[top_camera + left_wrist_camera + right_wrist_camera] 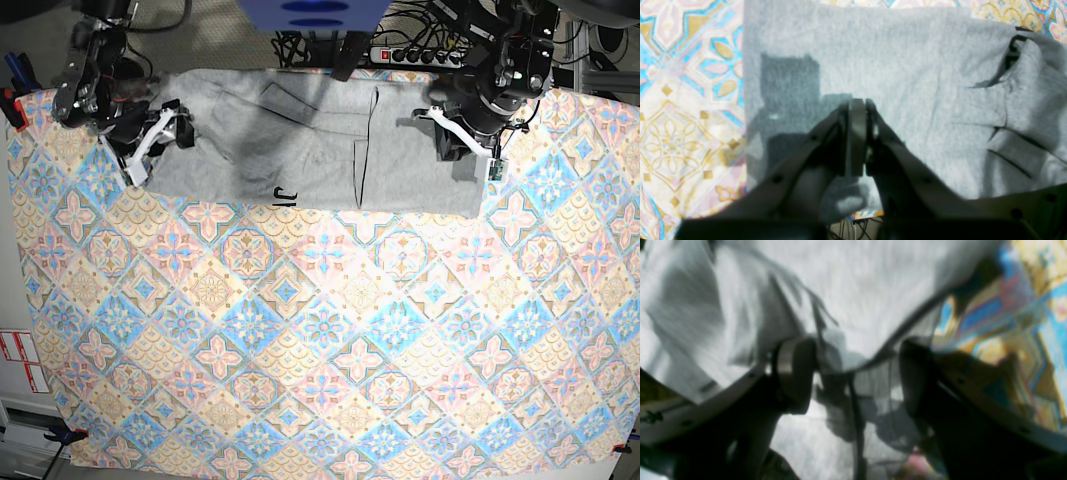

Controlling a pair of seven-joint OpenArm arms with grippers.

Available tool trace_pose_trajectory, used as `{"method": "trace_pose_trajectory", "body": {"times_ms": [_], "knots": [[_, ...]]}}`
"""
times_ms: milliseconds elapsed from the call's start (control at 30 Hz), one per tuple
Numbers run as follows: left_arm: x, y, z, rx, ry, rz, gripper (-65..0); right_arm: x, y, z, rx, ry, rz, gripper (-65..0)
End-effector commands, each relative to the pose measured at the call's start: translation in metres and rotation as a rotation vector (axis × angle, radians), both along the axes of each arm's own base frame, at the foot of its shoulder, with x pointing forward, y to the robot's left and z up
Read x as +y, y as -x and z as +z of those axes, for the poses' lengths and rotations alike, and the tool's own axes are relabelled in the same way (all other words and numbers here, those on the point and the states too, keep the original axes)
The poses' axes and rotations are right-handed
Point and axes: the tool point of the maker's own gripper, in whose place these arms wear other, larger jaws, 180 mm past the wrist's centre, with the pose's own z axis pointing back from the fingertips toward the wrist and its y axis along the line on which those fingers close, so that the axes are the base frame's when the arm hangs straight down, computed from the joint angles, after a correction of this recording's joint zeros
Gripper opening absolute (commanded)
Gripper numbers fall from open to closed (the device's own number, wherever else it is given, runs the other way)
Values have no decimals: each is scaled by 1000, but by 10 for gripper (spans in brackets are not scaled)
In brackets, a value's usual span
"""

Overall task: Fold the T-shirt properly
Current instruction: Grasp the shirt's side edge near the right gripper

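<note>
Colourful tile-patterned cloth covers the desk, and the large heather-grey soft cotton T-shirt stretches between both sets of fingers. Limp and light, it seems best pinched at hems or corners. Left fingers are pressed together above it; right fingers are spread, straddling its edge.

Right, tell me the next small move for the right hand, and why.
Probably close the right hand on the T-shirt edge: its jaws stand open astride the grey hem where it meets the tablecloth, while the left hand is shut above the far end.
</note>
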Motion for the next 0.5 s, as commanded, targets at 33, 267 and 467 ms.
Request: {"method": "trace_pose_trajectory", "body": {"times_ms": [33, 267, 467], "knots": [[0, -5, 7, -31, 1, -4, -650, -5, -7, 2, -16, -1, -9, -254], [0, -5, 7, -31, 1, -4, -650, -2, -3, 0, -3, -5, 0, -254], [1, -5, 7, -31, 0, -2, -650, 21, 11, -6, 55, -35, 72, -254]]}}
